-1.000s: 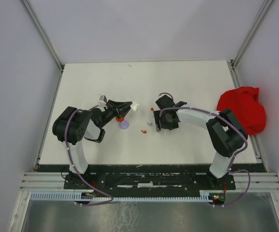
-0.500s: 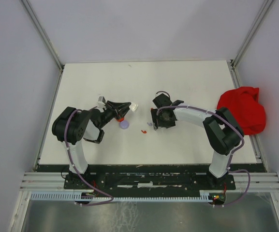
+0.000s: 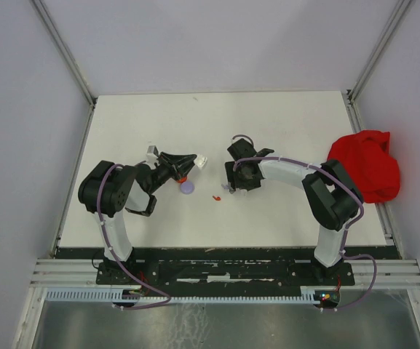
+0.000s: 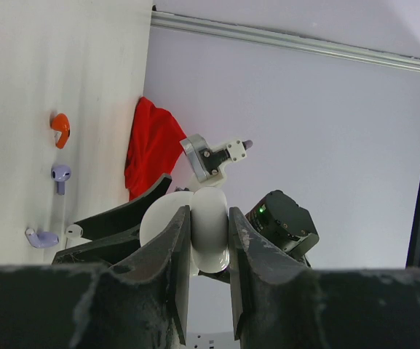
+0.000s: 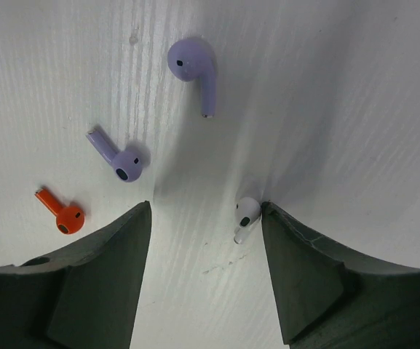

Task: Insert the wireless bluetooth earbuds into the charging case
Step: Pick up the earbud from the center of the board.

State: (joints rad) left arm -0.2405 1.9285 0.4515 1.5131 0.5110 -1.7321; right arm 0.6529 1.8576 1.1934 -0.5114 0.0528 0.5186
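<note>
White plastic is what the left gripper (image 4: 210,213) has in its bite: the white charging case (image 4: 211,247), a rounded shell taken edge-on, with both fingers pressed tight against its two sides. Over to the right gripper (image 5: 206,211), whose fingers (image 5: 100,283) stand spread wide, tips down close to the table (image 5: 326,87), gripping nothing. A white earbud (image 5: 245,218) lies in that gap, tucked right beside the inner face of one finger, stem pointing back toward the wrist. Whether it actually touches the finger is too close to call. Ahead of the fingertips lies a purple earbud (image 5: 193,69), almost straight out in front. A second purple earbud (image 5: 119,155) lies nearer, off toward the opposite finger, and a red earbud (image 5: 62,212) sits just outside that finger's tip. From overhead the two grippers are apart. A red disc (image 3: 182,177) is partly hidden beneath the left gripper's tips, and a purple disc (image 3: 188,188) lies just beside it. A red cloth (image 3: 366,171) is bunched at the table's edge, close by the right arm's elbow.
</note>
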